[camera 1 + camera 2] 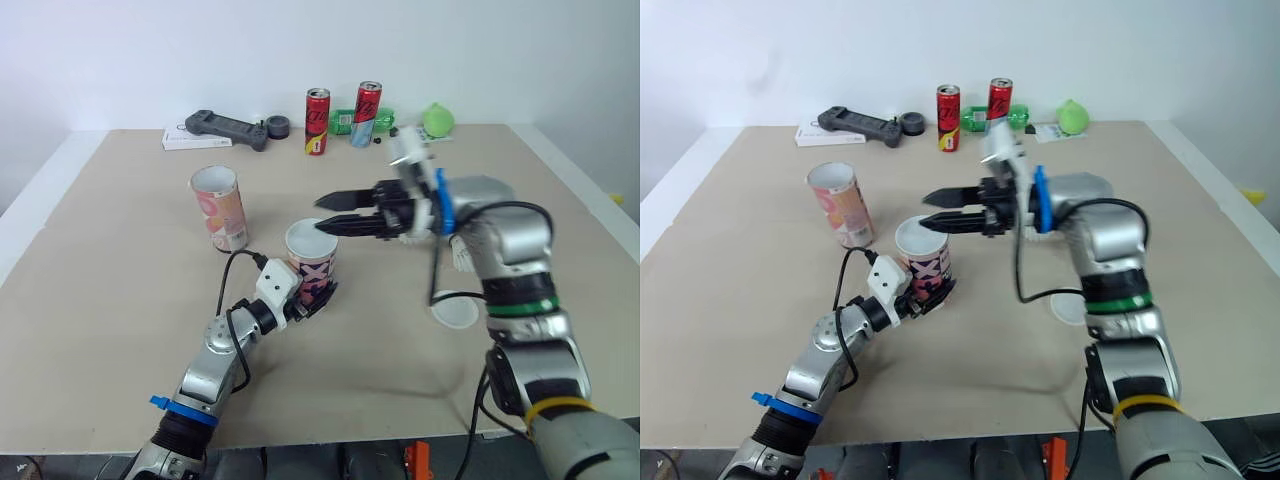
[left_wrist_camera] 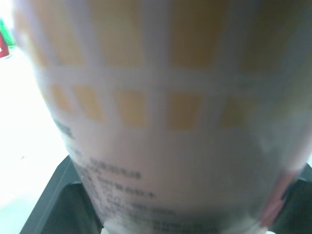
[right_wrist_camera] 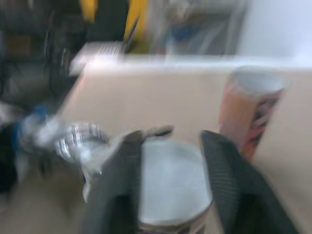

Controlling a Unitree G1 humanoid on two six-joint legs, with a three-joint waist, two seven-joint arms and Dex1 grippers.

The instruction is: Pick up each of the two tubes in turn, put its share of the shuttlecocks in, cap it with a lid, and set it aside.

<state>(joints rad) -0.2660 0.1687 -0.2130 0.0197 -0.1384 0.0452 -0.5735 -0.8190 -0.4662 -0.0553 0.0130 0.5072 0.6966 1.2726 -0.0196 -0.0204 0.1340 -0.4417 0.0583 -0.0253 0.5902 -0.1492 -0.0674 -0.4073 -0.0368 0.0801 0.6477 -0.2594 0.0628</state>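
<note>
Nearest the robot, the left gripper [image 1: 316, 294] clamps the lower wall of the near tube [image 1: 312, 258], which stands upright near the middle of the table [image 1: 120, 260]. In the left wrist view its fingers [image 2: 53, 200] press against the tube from both sides. A loose white lid [image 1: 456, 312] lies flat on the table to the right, beside the right forearm and well apart from the tube.

Above the tube's mouth is the right gripper [image 1: 324, 214], fingers spread, pinching nothing that can be seen, the lower fingertip at or just over the rim. The mouth reads as a pale disc; whether that is a seated lid or the tube's inside cannot be told.

Judged step: work at the mouth of the first tube, filling or capping. The next move probably calls for the left gripper to let go of the tube, then the right one to close on it.

Farther off, to the left, the far tube [image 1: 220, 208] stands untouched.

Writing: the near tube bears large dark letters, one resembling an X, and the left wrist view adds rows of orange blocks and small print, unreadable. At the far edge stand a red can [image 1: 317, 121], a second can [image 1: 366, 114] and a black controller [image 1: 225, 128], none with legible lettering.
</note>
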